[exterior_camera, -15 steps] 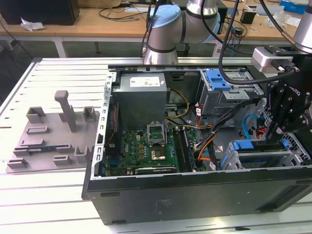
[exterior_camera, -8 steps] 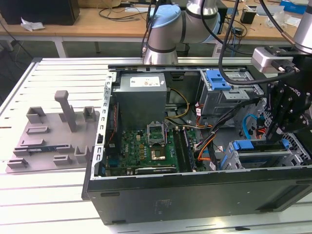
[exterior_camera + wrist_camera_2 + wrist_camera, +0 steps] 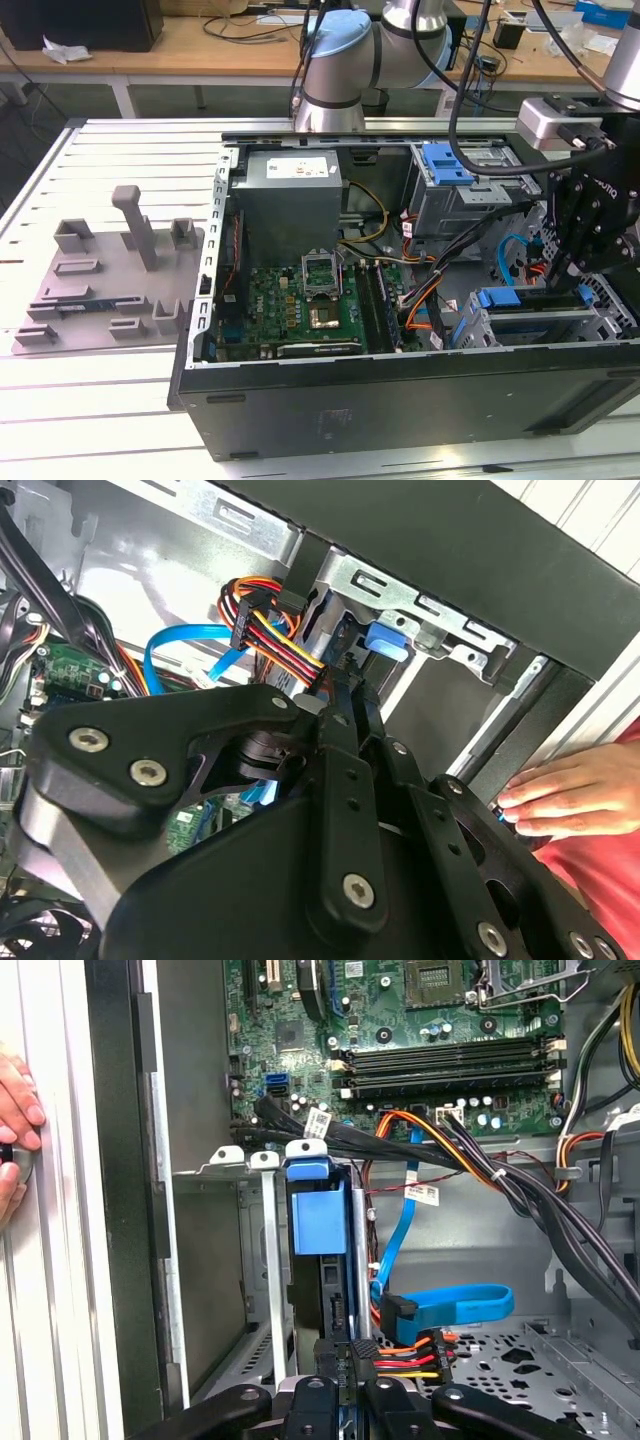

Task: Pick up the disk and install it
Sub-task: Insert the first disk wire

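Sitting on a white slatted table (image 3: 110, 400) before cluttered desks (image 3: 200, 45), the open computer case (image 3: 400, 400) takes the arm (image 3: 335, 70) reaching down; gripper (image 3: 350, 1357) apparently clenched on the disk (image 3: 318, 1260), upright in its cage (image 3: 270, 1260).

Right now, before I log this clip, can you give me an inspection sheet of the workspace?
Surface: white slatted table, open computer case on it.
Job's things: disk with blue rails stands in the drive cage.
Clutter: grey tray beside the case.
Grippers: gripper right at the disk's end.
Cables: blue cable and coloured wires beside the disk.
Surroundings: a person's hand by the case's outer wall; wooden bench behind.
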`<action>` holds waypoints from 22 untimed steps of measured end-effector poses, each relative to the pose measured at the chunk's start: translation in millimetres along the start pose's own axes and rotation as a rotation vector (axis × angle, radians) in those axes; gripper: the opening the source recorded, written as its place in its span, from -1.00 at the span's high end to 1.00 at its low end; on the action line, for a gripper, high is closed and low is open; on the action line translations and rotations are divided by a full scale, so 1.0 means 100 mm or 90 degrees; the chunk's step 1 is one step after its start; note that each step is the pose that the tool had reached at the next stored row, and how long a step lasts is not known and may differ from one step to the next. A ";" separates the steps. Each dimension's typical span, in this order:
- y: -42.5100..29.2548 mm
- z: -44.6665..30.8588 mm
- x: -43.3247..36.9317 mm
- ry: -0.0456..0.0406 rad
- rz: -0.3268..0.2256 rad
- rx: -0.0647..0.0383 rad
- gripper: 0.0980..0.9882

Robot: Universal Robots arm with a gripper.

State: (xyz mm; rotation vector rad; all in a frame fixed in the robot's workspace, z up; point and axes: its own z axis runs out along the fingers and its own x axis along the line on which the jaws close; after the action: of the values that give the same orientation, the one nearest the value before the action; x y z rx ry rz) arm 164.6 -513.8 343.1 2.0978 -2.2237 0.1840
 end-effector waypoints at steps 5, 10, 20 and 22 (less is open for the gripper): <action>0.000 0.000 0.001 -0.0001 -0.002 0.000 0.84; 0.000 0.003 0.000 -0.0001 -0.003 0.000 0.84; 0.002 0.018 -0.002 -0.0001 -0.006 0.001 0.84; 0.005 0.022 -0.002 -0.0002 -0.006 0.001 0.84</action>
State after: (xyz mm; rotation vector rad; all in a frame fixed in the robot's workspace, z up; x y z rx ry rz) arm 164.2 -513.8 340.9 2.1091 -2.2136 0.1846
